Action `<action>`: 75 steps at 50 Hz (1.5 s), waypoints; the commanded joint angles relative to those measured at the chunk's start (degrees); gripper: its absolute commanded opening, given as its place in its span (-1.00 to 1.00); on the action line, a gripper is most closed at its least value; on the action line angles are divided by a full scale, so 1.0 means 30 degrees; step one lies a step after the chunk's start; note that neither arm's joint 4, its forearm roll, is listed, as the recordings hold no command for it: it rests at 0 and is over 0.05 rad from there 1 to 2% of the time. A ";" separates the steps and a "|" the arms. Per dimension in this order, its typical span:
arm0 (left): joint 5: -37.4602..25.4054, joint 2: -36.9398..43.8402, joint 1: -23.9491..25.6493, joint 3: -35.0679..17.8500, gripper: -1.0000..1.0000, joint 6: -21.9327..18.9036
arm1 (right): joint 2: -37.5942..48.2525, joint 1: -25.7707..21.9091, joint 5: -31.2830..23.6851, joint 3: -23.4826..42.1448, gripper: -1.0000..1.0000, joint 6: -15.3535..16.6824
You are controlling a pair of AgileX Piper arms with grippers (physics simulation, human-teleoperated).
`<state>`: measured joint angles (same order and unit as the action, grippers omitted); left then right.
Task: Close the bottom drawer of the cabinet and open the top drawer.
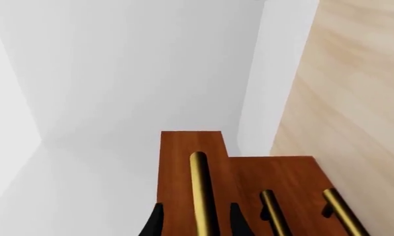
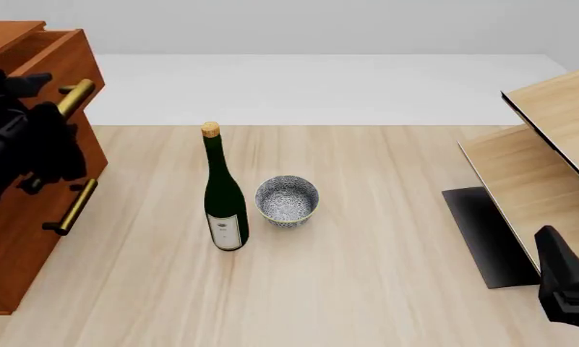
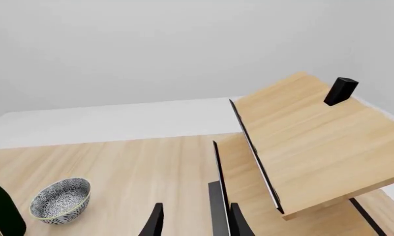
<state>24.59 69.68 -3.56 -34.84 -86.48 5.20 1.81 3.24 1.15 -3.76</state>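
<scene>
Front view, near to far. At the near right edge sits the right end effector (image 2: 567,289), dark and low over the tabletop (image 2: 366,289); in its wrist view the two fingertips (image 3: 155,223) stand apart with nothing between them, so it is open and empty. Just ahead of it lie the pale shelf boards (image 2: 549,144), tilted, with a dark base plate (image 2: 482,231) beneath; the wrist view shows a small black block (image 3: 340,91) resting on the upper board.

At mid-tabletop a green wine bottle (image 2: 223,195) stands upright with a cork in its neck, and a patterned bowl (image 2: 287,201) sits just beside it, to the right.

At the left edge stands the cabinet (image 2: 19,238). The bottom drawer (image 2: 24,246) sits flush with the cabinet front, its brass handle (image 2: 74,206) visible. The top drawer (image 2: 53,58) projects forward of the drawers below, partly pulled out. The left end effector (image 2: 48,123) is at the top drawer's handle (image 1: 200,191); in the left wrist view its fingertips (image 1: 239,223) lie on either side of that brass bar, wide open around it, not pressing on it.
</scene>
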 commanded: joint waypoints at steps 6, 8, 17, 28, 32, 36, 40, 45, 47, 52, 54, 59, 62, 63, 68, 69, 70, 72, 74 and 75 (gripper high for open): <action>-0.0232 -0.0141 0.0225 0.0441 1.00 0.0726 | -0.0179 0.0013 -0.0154 0.0018 1.00 -0.0034; -0.0293 -0.0219 0.0342 0.0526 1.00 0.0833 | -0.0209 0.0015 -0.0183 0.0021 1.00 -0.0032; -0.0949 -0.1088 0.0729 0.0780 1.00 0.1224 | -0.0259 -0.0006 -0.0235 0.0029 1.00 -0.0025; -0.1706 -0.2301 0.1206 0.1164 1.00 0.1521 | -0.0338 -0.0014 -0.0312 0.0052 1.00 -0.0011; -0.2218 -0.2897 0.1352 0.1186 1.00 0.1649 | -0.0362 -0.0016 -0.0346 0.0068 1.00 -0.0021; -0.2835 -0.3669 0.1457 0.1115 1.00 0.1697 | -0.0410 -0.0031 -0.0386 0.0067 1.00 -0.0020; -0.3346 -0.4227 0.1607 0.1000 1.00 0.1793 | -0.0462 -0.0027 -0.0435 0.0078 1.00 -0.0023; -0.4452 -0.4835 0.1874 0.0330 1.00 0.2301 | -0.0563 -0.0007 -0.0540 0.0125 1.00 -0.0041; -0.4803 -0.5104 0.1810 0.0091 1.00 0.2416 | -0.0557 -0.0002 -0.0543 0.0133 1.00 -0.0052; -0.6198 -0.5635 0.1781 -0.1440 1.00 0.3266 | -0.0552 -0.0005 -0.0542 0.0131 1.00 -0.0091; -0.7060 -0.5642 0.1920 -0.2384 1.00 0.3992 | -0.0551 -0.0014 -0.0556 0.0131 1.00 -0.0115; -0.8373 -0.5728 0.1553 -0.4240 1.00 0.5253 | -0.0508 -0.0020 -0.0502 0.0098 1.00 -0.0171; -0.9675 -0.5605 0.1586 -0.5628 1.00 0.6510 | -0.0450 0.0002 -0.0445 0.0093 1.00 -0.0183; -0.9862 -0.5650 0.1451 -0.5898 1.00 0.6731 | -0.0447 0.0001 -0.0439 0.0089 1.00 -0.0182; -1.0507 -0.5900 0.0736 -0.6756 1.00 0.7008 | -0.0415 0.0017 -0.0405 0.0079 1.00 -0.0186; -1.1211 -0.5757 0.0835 -0.7454 1.00 0.7729 | -0.0428 0.0013 -0.0414 0.0079 1.00 -0.0180; -1.1716 -0.5726 0.0830 -0.7892 1.00 0.7946 | -0.0432 0.0005 -0.0421 0.0077 1.00 -0.0179; -1.2365 -0.5616 0.0829 -0.8650 1.00 0.8582 | -0.0458 0.0000 -0.0445 0.0079 1.00 -0.0173; -1.3498 -0.5384 0.0686 -0.9777 1.00 0.9577 | -0.0504 -0.0016 -0.0478 0.0074 1.00 -0.0153; -1.4605 -0.5026 0.0753 -1.0994 1.00 1.0896 | -0.0485 -0.0019 -0.0472 0.0074 1.00 -0.0160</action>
<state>-7.38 53.38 -0.28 -54.77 -64.74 3.80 1.80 1.87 1.41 -4.24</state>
